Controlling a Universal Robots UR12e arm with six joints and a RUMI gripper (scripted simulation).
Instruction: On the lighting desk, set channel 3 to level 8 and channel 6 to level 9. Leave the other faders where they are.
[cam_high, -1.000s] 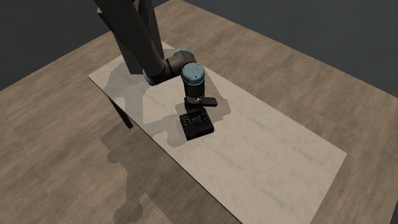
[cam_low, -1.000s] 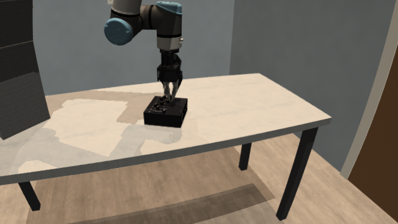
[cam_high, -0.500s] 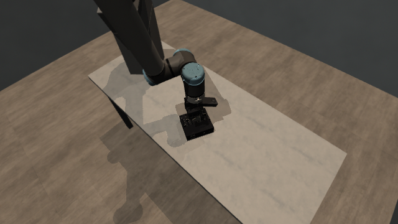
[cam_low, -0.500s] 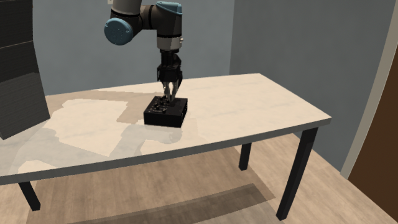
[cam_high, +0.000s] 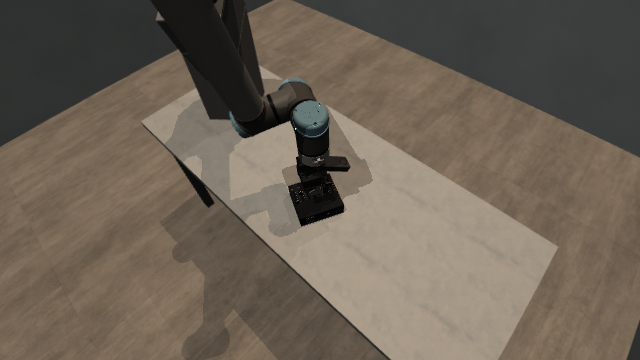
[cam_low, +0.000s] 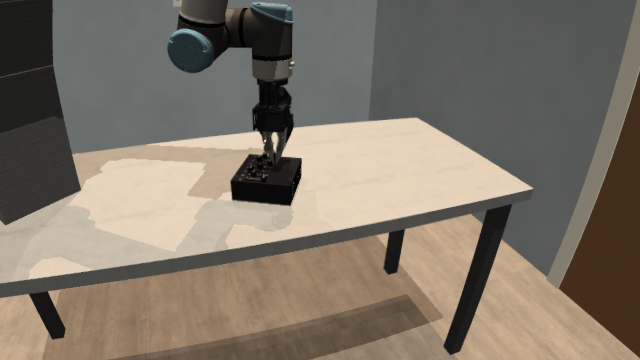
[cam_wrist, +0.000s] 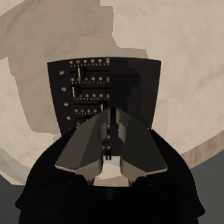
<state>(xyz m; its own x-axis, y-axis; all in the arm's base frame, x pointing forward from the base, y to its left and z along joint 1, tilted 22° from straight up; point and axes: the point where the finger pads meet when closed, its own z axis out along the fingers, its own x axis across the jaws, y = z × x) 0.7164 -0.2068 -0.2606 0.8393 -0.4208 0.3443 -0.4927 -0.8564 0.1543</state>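
The lighting desk (cam_high: 322, 209) (cam_low: 261, 192) (cam_wrist: 140, 80) is a black box on the table, with faders in parallel slots and small pale markings. In the wrist view the channel 1 fader (cam_wrist: 80, 72) and channel 2 fader (cam_wrist: 75, 90) stand toward the left of their slots. The channel 3 fader (cam_wrist: 102, 105) stands near its slot's right end, just beside the fingertips. My gripper (cam_low: 275, 162) (cam_wrist: 113, 108) is shut and empty, pointing down with its tips low at the desk's top. The fingers hide most of the lower channels, including channel 6; its level cannot be read.
The desk stands on a pale marble-look table (cam_high: 450, 260) (cam_low: 400, 165). The arm reaches in above the desk from the robot's dark pedestal (cam_low: 30, 125). The arm's shadow falls across the desk and the table around it.
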